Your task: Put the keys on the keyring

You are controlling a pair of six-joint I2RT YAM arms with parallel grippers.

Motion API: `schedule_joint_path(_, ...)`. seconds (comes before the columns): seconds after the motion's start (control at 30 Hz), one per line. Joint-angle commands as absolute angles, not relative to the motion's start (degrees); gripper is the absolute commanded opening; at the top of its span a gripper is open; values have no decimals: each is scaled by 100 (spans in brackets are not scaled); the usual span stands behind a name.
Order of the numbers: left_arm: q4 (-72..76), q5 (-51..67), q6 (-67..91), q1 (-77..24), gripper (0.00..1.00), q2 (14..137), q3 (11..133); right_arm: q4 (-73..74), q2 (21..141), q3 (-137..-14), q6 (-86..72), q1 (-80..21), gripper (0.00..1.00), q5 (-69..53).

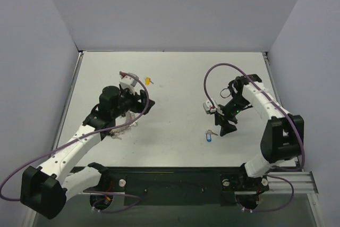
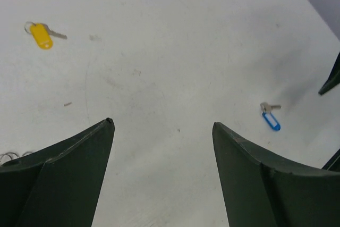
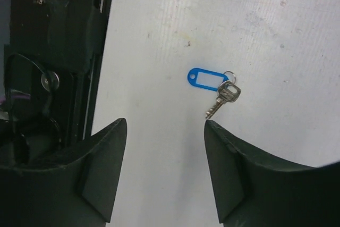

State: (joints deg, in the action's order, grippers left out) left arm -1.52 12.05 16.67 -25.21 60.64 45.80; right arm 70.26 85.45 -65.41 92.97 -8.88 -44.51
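A white surface [image 1: 180, 78] fills a booth closed in by plain grey walls [image 1: 175, 9], with a black rail [image 1: 175, 176] running along its near edge where both arms are bolted.

The left end effector [image 2: 162, 123] is over the left half of the surface. Its two dark fingers [image 2: 79, 152] stand wide apart, and between them there is only bare white top. The keyring [image 1: 123, 127] – a silvery, chain-like loop – lies flat on the surface below the left arm's forearm. In the left wrist view only a thin sliver of it shows at the lower-left edge, outside the fingers. The yellow key [image 1: 148, 81] lies by itself further back on the surface, well apart from the loop, its small ring and silver blade clear in the left wrist view.

The right end effector [image 3: 164, 120] is over the right half, jaws apart and holding nothing. The blue key [image 3: 206, 80] lies flat just ahead of its fingertips, nearer the right-hand finger in the wrist view – a blue tag with a small split ring and a silver blade angled back towards the fingers. It touches neither finger. From above it lies just beside this end effector, well apart from the keyring.
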Motion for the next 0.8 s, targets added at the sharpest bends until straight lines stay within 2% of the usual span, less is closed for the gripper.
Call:
schedule_joint_path(0.0,112,1529,897,-2558,83,5810,3983,8138,9673,-7415,10705,-1203,50,-4131)
schedule_joint_path(0.03,-216,1590,705,-2566,82,5792,4051,8139,9790,-7505,10696,-1317,45,-4096)
schedule_joint_path(0.17,-535,1407,457,-2540,81,5792,4306,7246,10256,-7708,9672,-1695,37,-3666)
schedule_joint_path(0.27,-510,1459,439,-2540,81,5739,4280,6497,10318,-7568,8721,-1977,37,-3043)
schedule_joint_path(0.37,-527,1520,439,-2540,80,5722,4315,5908,10388,-7383,8534,-2092,37,-2787)
schedule_joint_path(0.77,-580,1441,404,-2531,80,5713,4324,5458,10819,-7242,8402,-2671,35,-2286)
